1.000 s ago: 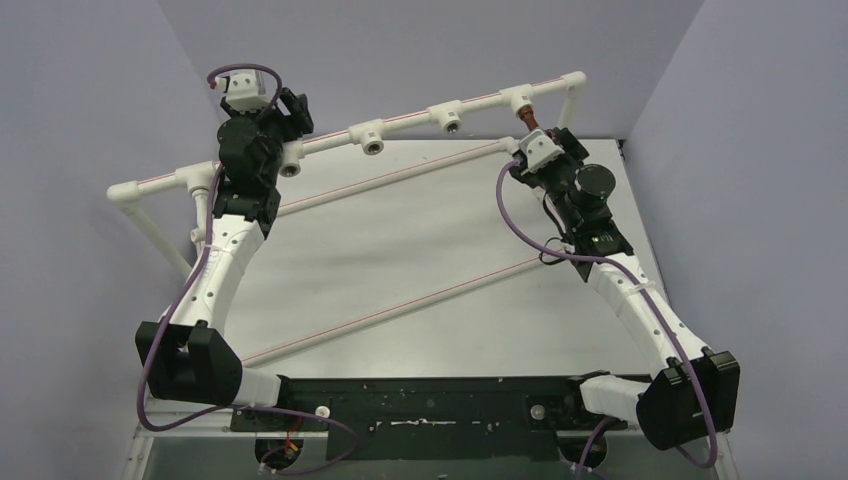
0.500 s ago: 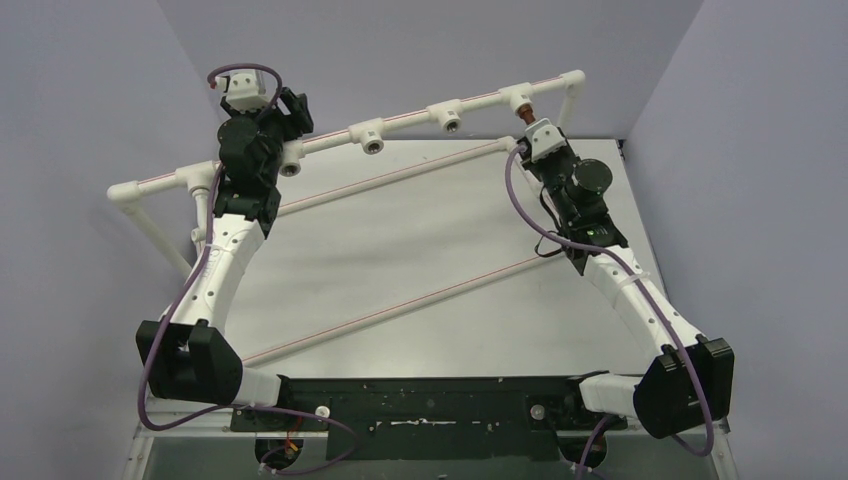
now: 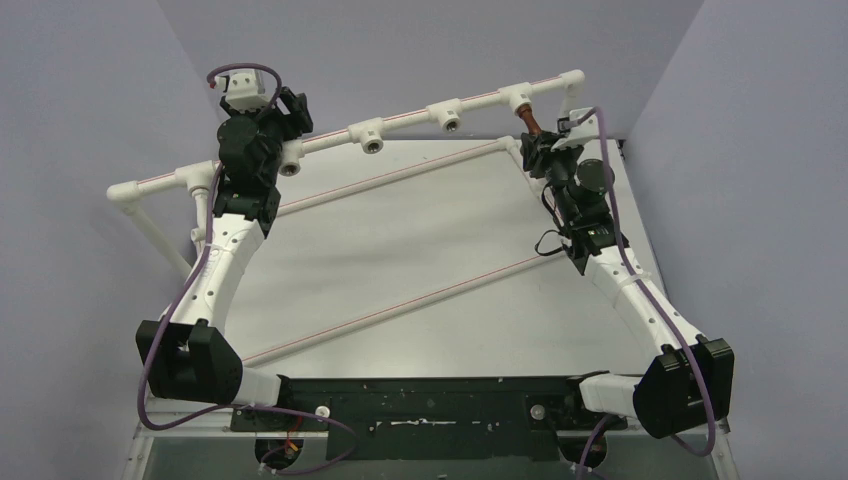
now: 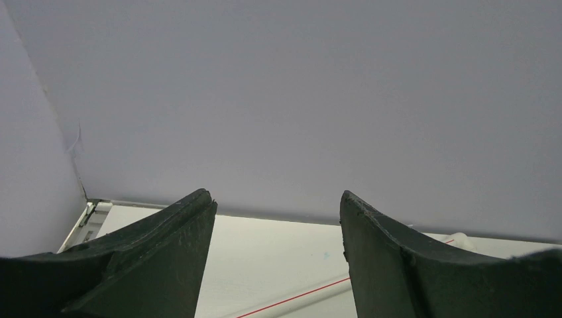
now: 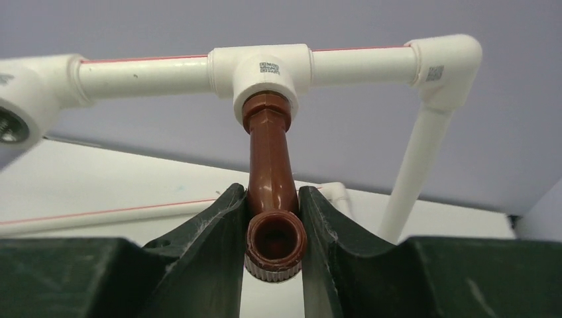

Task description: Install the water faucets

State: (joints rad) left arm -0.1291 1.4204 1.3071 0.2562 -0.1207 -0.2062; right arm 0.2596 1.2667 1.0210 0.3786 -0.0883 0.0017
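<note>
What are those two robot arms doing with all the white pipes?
They are fitting little taps onto a white pipe frame. The right claw is squeezed shut on a brown faucet, whose far end sits in a white tee socket near the frame's far right corner. The left claw is open with nothing in it, held up by the far left part of the frame.

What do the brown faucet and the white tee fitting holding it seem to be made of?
Brown faucet: probably moulded plastic, smooth with a soft sheen; its reddish-brown colour is uniform and its highlights look dull, not metallic. White tee fitting: probably PVC-like plastic, glossy white, with rounded moulded edges and a printed code.
</note>
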